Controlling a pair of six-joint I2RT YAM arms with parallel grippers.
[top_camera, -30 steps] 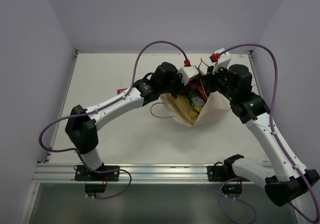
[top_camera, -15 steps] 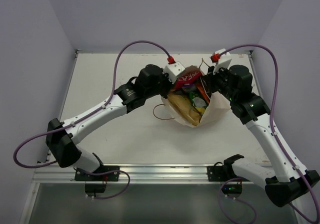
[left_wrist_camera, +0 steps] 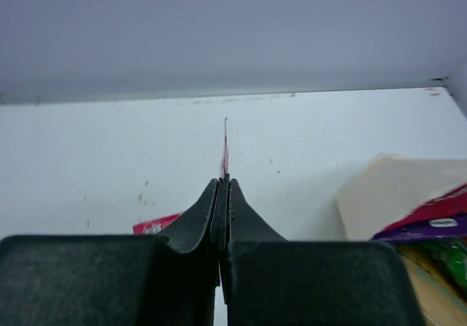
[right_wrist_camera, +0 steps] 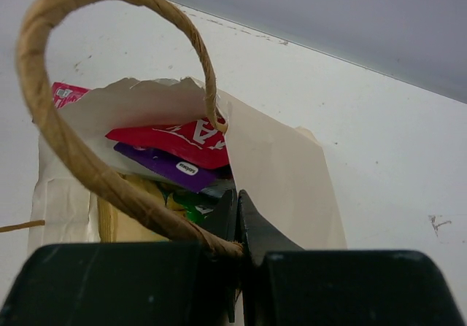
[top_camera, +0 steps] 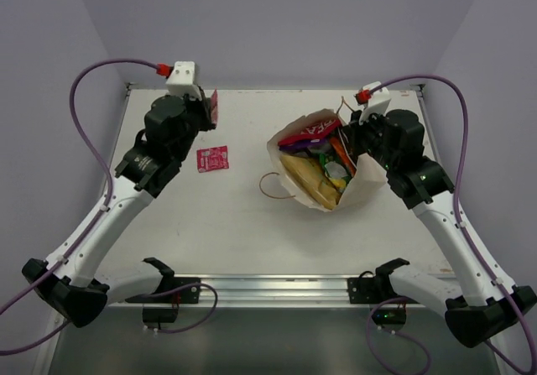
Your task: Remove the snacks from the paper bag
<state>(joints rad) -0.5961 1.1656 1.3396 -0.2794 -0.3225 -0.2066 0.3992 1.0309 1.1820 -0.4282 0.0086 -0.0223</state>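
Left pincer [top_camera: 208,113], far left: fingers pressed together on a thin pink-red packet [top_camera: 214,108], edge-on to the wrist camera. Right pincer [top_camera: 352,133] pinches the right rim of the paper bag [top_camera: 365,184], beside a string handle [right_wrist_camera: 66,144]. Bag sits right of centre, mouth open; red packet [top_camera: 315,129], purple packet [right_wrist_camera: 171,167] and yellow chip bag [top_camera: 306,182] inside. Flat pink packet [top_camera: 212,158] lies on the table [top_camera: 218,224], left.
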